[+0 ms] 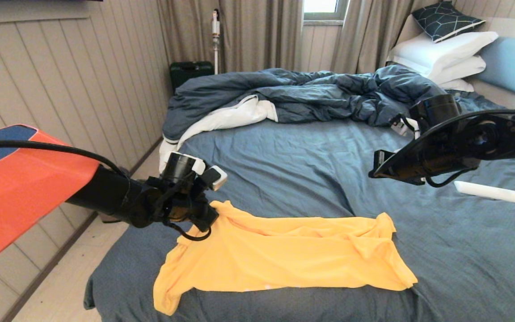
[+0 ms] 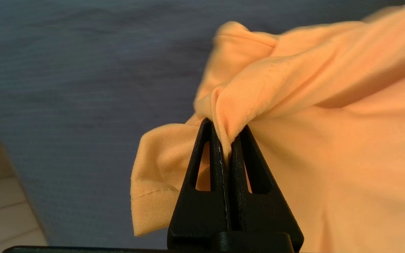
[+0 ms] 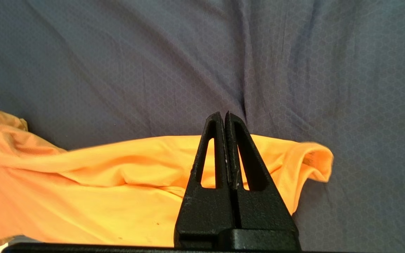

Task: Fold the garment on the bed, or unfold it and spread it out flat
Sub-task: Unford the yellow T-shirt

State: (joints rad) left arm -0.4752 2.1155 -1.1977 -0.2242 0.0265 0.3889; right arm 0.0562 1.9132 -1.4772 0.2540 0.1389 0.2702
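The garment (image 1: 284, 252), a bright yellow-orange T-shirt, lies stretched crosswise along the near edge of the bed (image 1: 311, 161), one sleeve drooping toward the floor side. Its cloth looks thin, light and limp, likely to sag and bunch wherever it is lifted, so a hold at a hem, shoulder or sleeve seam seems the surest way to draw it out flat. The left claw (image 2: 226, 140) is clamped on a gathered fold of the garment at its upper left corner, fabric puckering between the black fingers (image 2: 207, 165). The right claw (image 3: 225, 117) hangs above the sheet just beyond the shirt's far end, its fingers pressed together on nothing. Behind, a rumpled dark blue duvet (image 1: 293, 96) is heaped toward the white pillows (image 1: 445, 53), and a slim white object (image 1: 487, 191) rests on the sheet at right.
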